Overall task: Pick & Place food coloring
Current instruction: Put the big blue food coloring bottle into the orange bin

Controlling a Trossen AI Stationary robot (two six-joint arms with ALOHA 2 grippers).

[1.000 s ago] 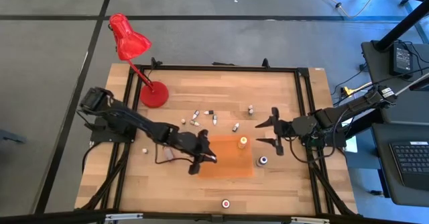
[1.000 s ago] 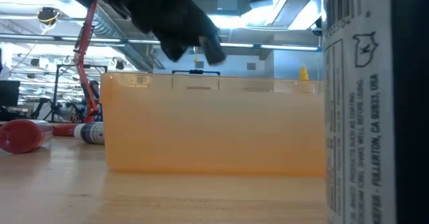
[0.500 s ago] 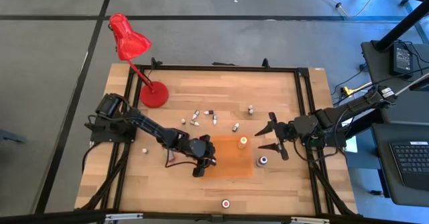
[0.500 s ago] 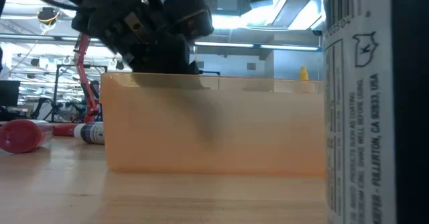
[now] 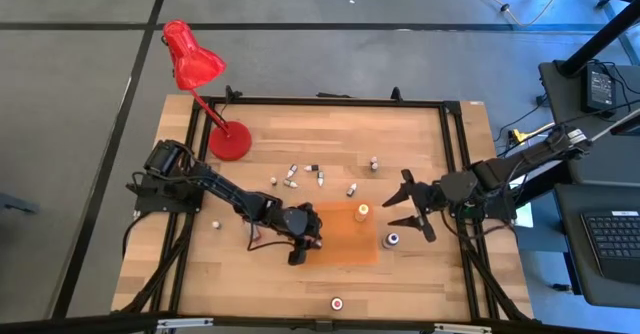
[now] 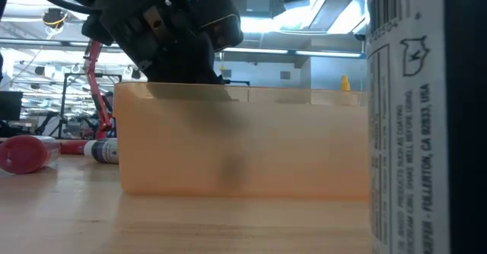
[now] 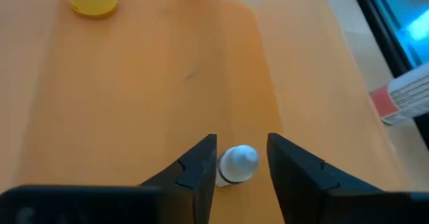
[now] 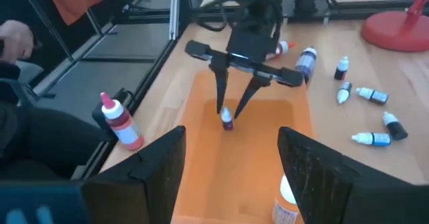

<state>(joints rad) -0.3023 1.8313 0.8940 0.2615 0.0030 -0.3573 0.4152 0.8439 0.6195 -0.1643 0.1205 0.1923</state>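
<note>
The left gripper (image 7: 241, 158) is low over the near edge of the orange bin (image 5: 340, 236), and its fingers stand a little apart on both sides of a small white-capped bottle (image 7: 236, 164) that sits in the bin. The bottle seems upright, with its long axis vertical and the cap pointing up at the wrist camera. I think the risk is a tip-over: if the gripper lifts crooked, a finger can catch the cap and roll the bottle over in the bin. The right gripper (image 5: 413, 205) waits with fingers spread near the bin's far side.
</note>
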